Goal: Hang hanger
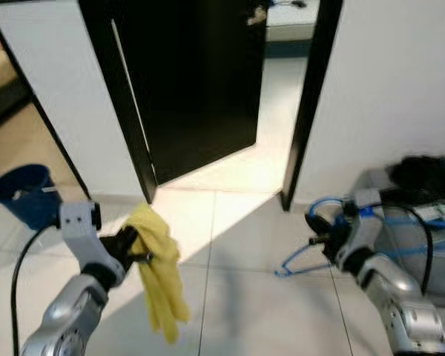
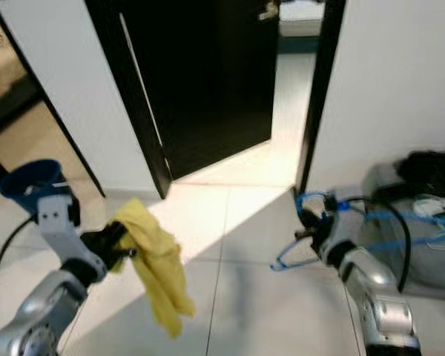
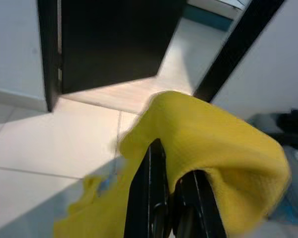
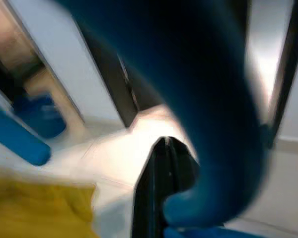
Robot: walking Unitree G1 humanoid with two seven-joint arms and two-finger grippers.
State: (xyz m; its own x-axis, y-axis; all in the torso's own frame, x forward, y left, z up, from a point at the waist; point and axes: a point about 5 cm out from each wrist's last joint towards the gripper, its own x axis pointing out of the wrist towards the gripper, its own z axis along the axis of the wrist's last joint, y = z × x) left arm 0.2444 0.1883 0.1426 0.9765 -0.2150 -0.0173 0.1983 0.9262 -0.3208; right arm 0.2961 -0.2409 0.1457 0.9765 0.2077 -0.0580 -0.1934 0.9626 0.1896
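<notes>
While I walk, left gripper (image 1: pixel 137 248) pinches yellow cloth (image 1: pixel 162 276), right gripper (image 1: pixel 320 236) grips blue hanger (image 1: pixel 300 259); hanging not done, no rail near.

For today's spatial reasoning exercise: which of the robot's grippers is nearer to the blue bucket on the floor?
Left. The left gripper, shut on the yellow cloth, is close beside the blue bucket; the right gripper, holding the blue hanger, is far across the tiles.

Blue hanger (image 4: pixel 213 114) in right hand (image 4: pixel 164 198)
</notes>
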